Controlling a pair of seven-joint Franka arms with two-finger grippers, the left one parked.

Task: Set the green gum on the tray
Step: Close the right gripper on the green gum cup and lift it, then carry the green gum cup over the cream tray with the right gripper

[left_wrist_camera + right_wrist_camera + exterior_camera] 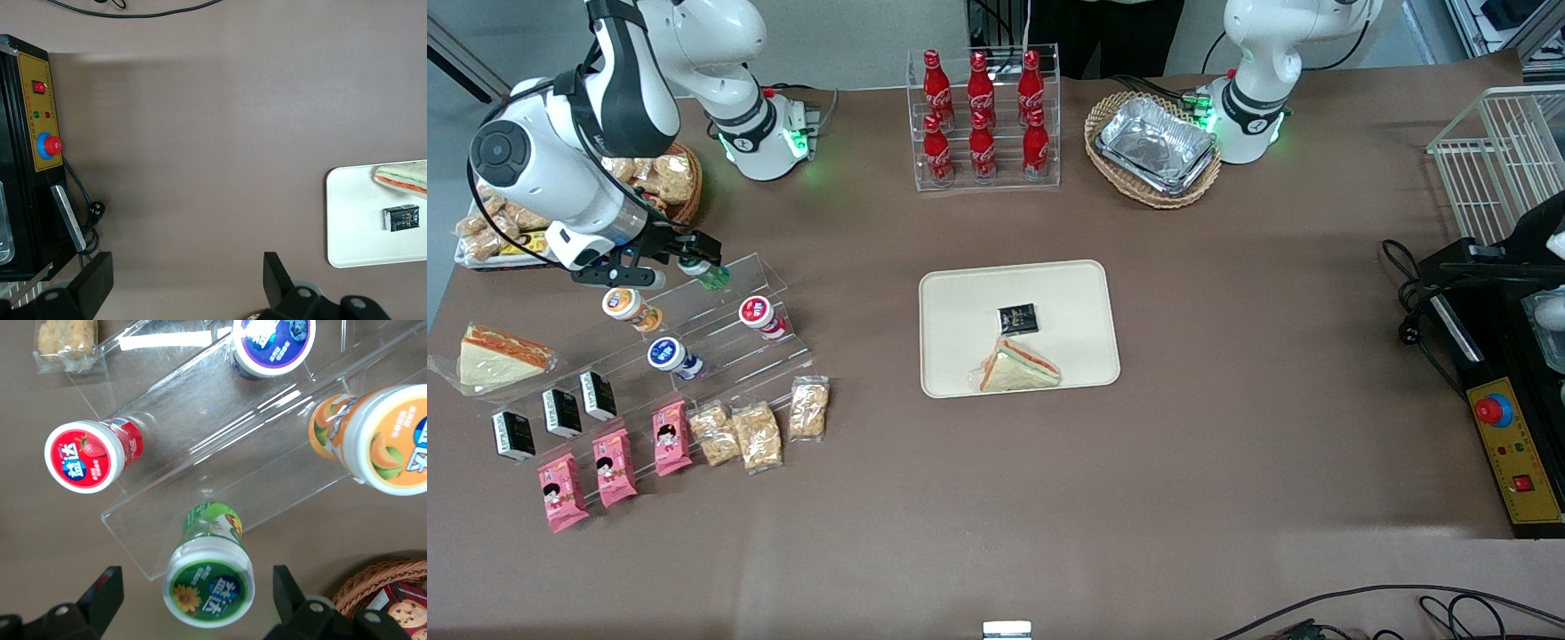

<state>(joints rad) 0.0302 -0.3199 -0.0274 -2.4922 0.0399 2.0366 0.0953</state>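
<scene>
Standing upright, green gum (209,585) between open tool (198,600) fingers.

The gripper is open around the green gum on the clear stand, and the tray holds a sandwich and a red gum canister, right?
Not quite. In the front view the tray holds a sandwich and a small black packet, not a red canister. The rest stands: the gripper is open around the green gum.

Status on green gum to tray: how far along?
Early stage. Done: the right gripper is lined up, open, straddling the green-lidded gum canister on the clear acrylic stepped rack. In hand: nothing gripped yet. Left: close, lift, carry to the flat beige tray, which holds only a sandwich and a small black packet.
</scene>
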